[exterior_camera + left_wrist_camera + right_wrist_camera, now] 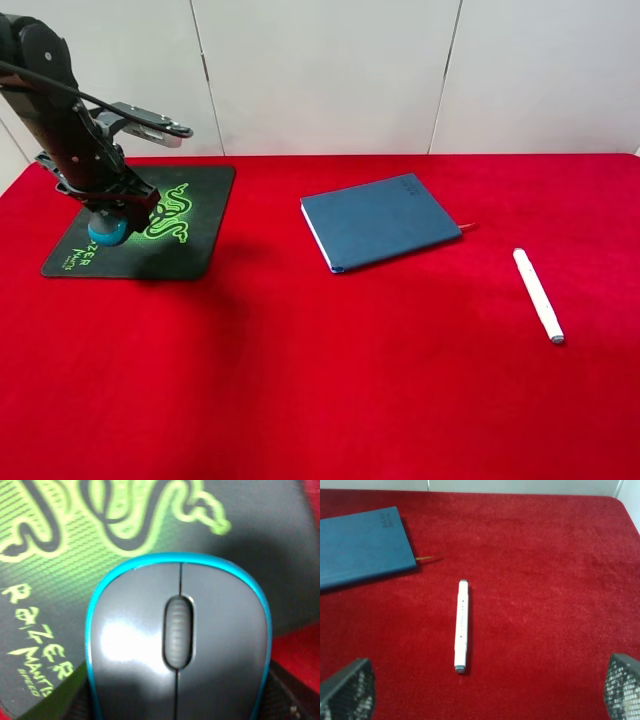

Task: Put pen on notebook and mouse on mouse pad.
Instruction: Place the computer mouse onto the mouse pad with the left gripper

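Observation:
My left gripper [111,216] is shut on the mouse [107,232], a grey-topped oval with bright blue sides. It holds the mouse over the left half of the black mouse pad [205,235], next to the green logo. The left wrist view is filled by the mouse [177,640] above the pad [50,555]; whether they touch I cannot tell. The dark blue notebook [380,220] lies closed mid-table, with its red ribbon sticking out. The white pen [538,295] lies on the cloth to its right. My right gripper [485,687] waits open, back from the pen [462,626] and the notebook [360,545].
A red cloth [320,380] covers the whole table, which ends at a white panelled wall [330,70] behind. The right arm stays outside the exterior view.

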You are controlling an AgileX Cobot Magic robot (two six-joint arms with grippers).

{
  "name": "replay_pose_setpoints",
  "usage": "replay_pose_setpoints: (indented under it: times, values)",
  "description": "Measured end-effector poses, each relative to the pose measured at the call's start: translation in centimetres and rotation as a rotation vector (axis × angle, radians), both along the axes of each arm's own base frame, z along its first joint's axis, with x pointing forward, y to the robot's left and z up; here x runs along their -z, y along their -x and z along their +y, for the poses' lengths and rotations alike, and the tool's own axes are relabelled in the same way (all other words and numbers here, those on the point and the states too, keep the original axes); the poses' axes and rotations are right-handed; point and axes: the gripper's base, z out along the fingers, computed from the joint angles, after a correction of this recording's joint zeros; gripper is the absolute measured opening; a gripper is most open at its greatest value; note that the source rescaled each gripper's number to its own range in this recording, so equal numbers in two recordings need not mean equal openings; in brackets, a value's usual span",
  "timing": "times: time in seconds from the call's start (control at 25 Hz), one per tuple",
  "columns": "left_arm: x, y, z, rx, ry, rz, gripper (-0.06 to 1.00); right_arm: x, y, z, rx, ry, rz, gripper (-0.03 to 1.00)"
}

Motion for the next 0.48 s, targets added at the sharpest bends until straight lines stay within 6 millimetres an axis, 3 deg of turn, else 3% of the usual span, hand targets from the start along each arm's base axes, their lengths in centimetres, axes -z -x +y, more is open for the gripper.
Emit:
replay_pose_setpoints:
  times: [0.48]
  values:
    - [2.4, -5.2, 2.3, -0.118, 0.043, -0.009, 0.0, 0.0, 0.0, 0.0, 0.0, 0.0, 0.0, 1.0]
